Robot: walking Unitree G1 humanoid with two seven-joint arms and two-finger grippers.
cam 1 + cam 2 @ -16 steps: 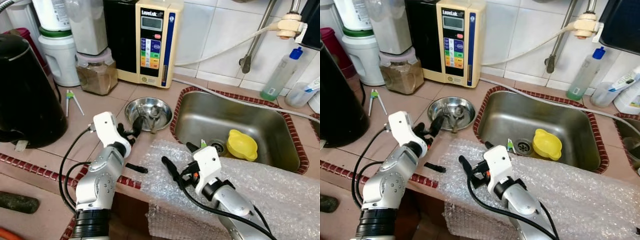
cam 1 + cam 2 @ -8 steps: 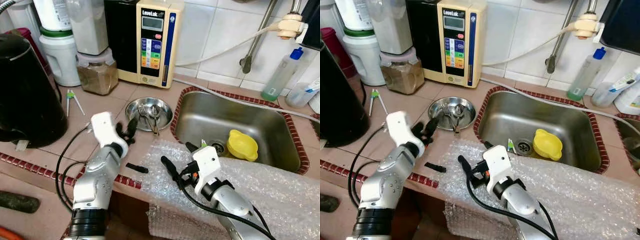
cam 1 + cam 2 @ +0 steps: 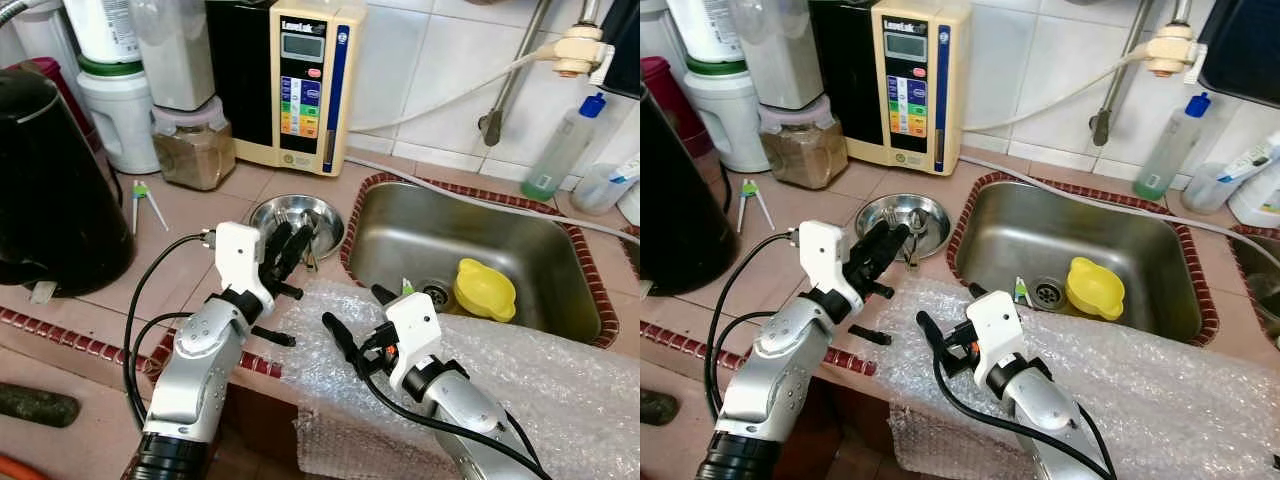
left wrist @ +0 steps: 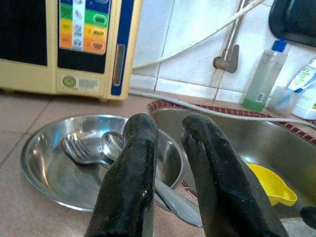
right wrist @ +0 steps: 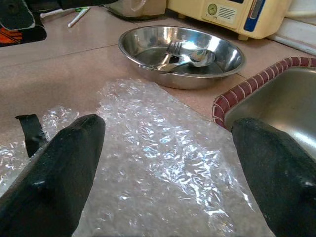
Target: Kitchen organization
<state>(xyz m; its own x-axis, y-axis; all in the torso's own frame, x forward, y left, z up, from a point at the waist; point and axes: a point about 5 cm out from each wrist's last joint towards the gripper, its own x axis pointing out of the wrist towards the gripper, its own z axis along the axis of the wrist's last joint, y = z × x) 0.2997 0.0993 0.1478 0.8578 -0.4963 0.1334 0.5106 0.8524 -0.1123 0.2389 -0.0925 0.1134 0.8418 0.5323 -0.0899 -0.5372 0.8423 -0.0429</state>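
At the tabletop's left edge stands a black kettle point(image 3: 50, 180), with bare tile between it and the left hand point(image 3: 287, 250). That hand hovers at the near rim of the steel bowl point(image 3: 322, 212), its fingers point(image 4: 133, 177) narrowly parted and gripping nothing. A fork point(image 4: 79, 149) and a spoon point(image 4: 111, 144) lie in the bowl, just beside the sink's point(image 3: 400, 260) left rim. The right hand point(image 3: 355, 315) rests spread wide over bubble wrap point(image 3: 560, 390) at the front edge. A yellow funnel point(image 3: 483, 290) sits in the sink.
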